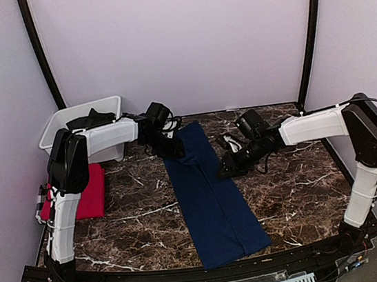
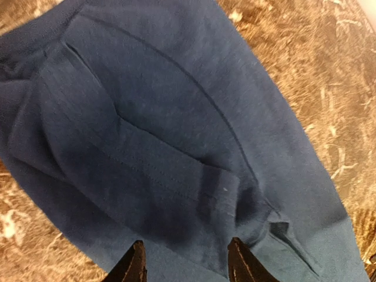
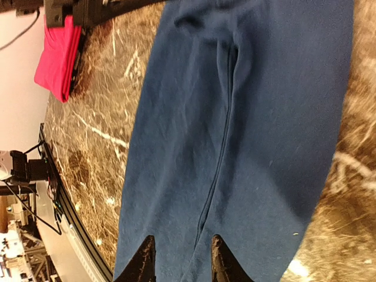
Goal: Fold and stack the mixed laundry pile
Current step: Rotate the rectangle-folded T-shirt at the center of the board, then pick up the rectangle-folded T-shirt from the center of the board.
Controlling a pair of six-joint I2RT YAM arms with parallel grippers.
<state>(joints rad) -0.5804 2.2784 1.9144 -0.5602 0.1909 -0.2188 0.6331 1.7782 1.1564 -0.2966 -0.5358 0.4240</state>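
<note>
Navy blue pair of trousers (image 1: 214, 200), folded lengthwise, is lying centred on the desk (image 1: 293, 197). Soft, light, limp; a hold is being judged best at far-end corners. Left claw (image 2: 186, 252) and right claw (image 3: 183, 247) are being held released above it.

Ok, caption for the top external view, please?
Left end effector and right end effector over a lengthwise-folded navy pair of trousers on the marble table.

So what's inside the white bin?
A dark garment lies bunched in the white bin, poking above its rim. Anything beneath it is hidden by the cloth and the bin's walls.
</note>
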